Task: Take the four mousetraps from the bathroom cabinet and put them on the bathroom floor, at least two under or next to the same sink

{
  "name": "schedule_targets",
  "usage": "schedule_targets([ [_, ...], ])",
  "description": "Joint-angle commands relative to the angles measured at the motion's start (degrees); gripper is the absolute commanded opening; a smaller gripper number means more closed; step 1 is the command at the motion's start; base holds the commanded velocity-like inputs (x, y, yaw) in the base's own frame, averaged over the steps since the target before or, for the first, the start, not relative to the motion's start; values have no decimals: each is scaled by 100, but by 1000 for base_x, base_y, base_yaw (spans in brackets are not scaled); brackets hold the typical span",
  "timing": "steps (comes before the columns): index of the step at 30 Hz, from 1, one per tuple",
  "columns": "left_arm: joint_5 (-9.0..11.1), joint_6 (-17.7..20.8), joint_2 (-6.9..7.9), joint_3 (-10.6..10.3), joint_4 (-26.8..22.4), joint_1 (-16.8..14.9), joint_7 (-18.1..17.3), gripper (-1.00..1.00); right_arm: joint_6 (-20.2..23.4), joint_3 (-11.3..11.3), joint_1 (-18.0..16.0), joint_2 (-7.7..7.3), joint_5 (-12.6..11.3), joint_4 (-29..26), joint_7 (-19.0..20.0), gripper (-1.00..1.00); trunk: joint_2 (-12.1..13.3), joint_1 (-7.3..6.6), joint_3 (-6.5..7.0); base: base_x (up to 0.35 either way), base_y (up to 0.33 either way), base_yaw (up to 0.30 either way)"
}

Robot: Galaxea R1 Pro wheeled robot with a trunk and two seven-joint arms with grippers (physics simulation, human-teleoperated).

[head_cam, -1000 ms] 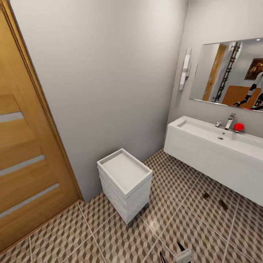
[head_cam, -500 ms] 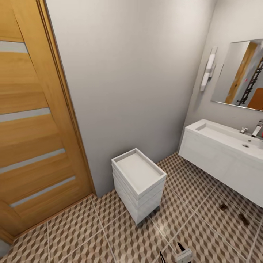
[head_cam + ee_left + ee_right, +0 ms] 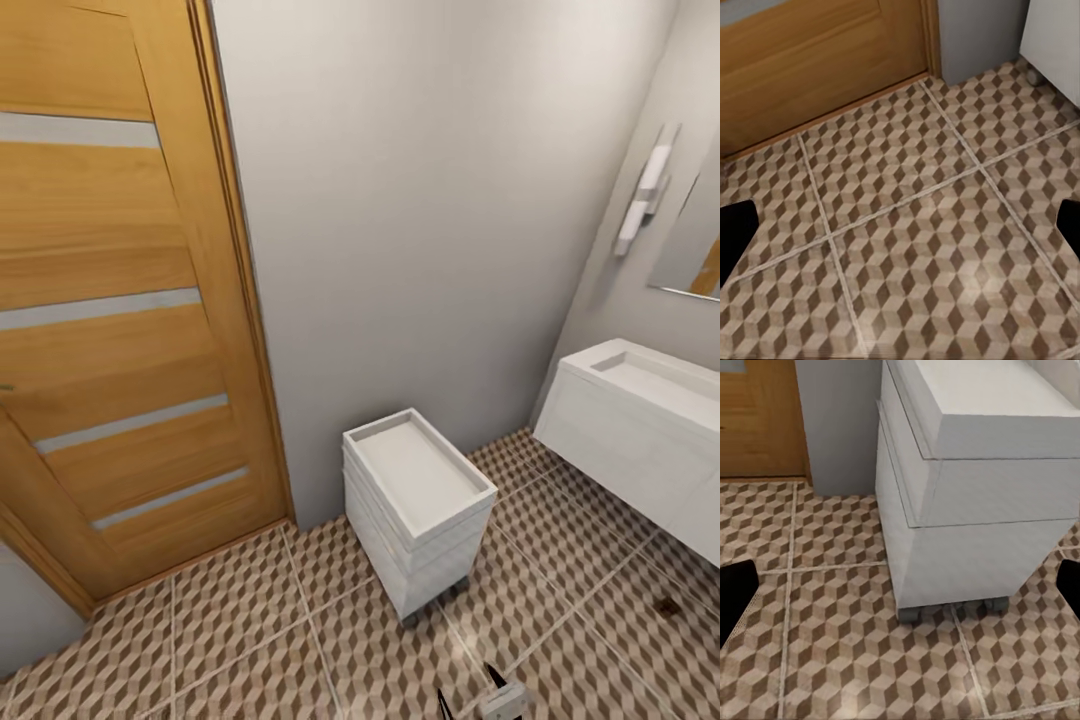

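A small brown mousetrap (image 3: 668,604) lies on the cube-patterned bathroom floor (image 3: 250,640), just in front of the white wall-hung sink (image 3: 650,400) at the right. My right gripper (image 3: 470,692) shows at the bottom edge of the head view, open with nothing between its black fingers. In the right wrist view it (image 3: 900,589) hangs open over the tiles, facing a white drawer trolley. My left gripper (image 3: 900,232) is open over bare floor tiles near the door's foot. The cabinet is out of view.
A white wheeled drawer trolley (image 3: 418,505) stands against the grey wall, between a wooden door (image 3: 110,330) at the left and the sink. A wall lamp (image 3: 643,200) and a mirror's edge (image 3: 695,255) hang above the sink.
The camera has swung left: the door fills more of the picture, and the sink, mirror and trolley have slid right. Faucet and one floor mousetrap have left the frame. The grippers stay open.
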Motion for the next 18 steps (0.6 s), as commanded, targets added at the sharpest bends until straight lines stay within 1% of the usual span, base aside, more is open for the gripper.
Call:
schedule_targets([
  [1,52,-28,-3,-50,20,-11,-4,100,-11,45,-4,0,13,4,-60,100,-12,3,-12,0,0,285],
  [12,52,-28,-3,-50,21,-12,-4,100,21,45,-4,2,16,4,-54,100,-12,3,-12,0,0,285],
  [18,52,-25,-3,-50,19,-12,-4,100,288,45,-5,4,16,-2,-53,100,-12,3,-12,0,0,285],
])
